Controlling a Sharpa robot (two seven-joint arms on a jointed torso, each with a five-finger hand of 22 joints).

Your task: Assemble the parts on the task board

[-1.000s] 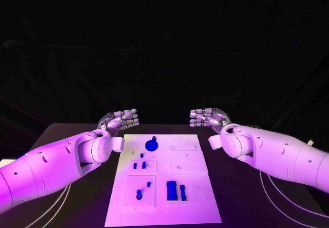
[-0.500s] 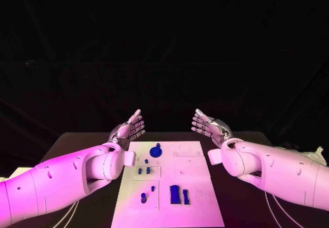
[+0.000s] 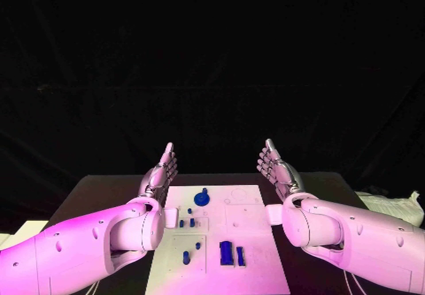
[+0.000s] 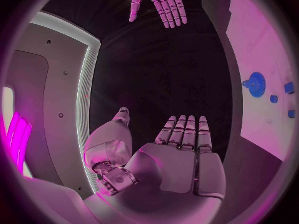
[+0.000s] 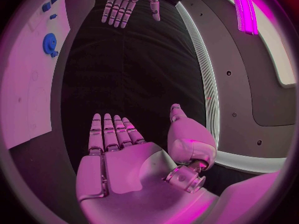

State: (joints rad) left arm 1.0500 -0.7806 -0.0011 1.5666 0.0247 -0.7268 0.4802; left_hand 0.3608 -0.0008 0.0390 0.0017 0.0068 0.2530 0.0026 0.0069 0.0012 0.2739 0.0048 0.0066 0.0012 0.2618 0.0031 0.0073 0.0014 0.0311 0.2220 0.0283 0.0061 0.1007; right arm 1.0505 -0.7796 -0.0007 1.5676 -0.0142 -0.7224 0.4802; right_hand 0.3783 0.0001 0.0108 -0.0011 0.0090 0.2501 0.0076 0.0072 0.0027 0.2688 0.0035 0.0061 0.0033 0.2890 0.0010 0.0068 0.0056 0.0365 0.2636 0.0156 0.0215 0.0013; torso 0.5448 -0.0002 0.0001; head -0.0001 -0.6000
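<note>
The white task board (image 3: pixel 244 221) lies in the middle of the black table. A round blue part (image 3: pixel 202 198) stands near its far end, small blue parts (image 3: pixel 186 222) sit at its left, and two upright blue blocks (image 3: pixel 231 253) stand near the front. My left hand (image 3: pixel 161 172) is raised above the board's far left corner, fingers straight and close together, holding nothing. My right hand (image 3: pixel 276 167) is raised over the far right corner, equally flat and empty. The left wrist view shows my left hand (image 4: pixel 181 154) with the right hand (image 4: pixel 159 2) opposite it and the round blue part (image 4: pixel 254 83).
The table's dark surface (image 3: pixel 97 196) extends on both sides of the board. A pale crumpled object (image 3: pixel 394 206) lies at the table's right edge. The right wrist view shows the board (image 5: pixel 28 59) beside my right hand (image 5: pixel 118 154).
Both hands have lifted and straightened from curled fingers to flat, upright palms facing each other. The head camera has shifted, so the board sits lower in the picture.
</note>
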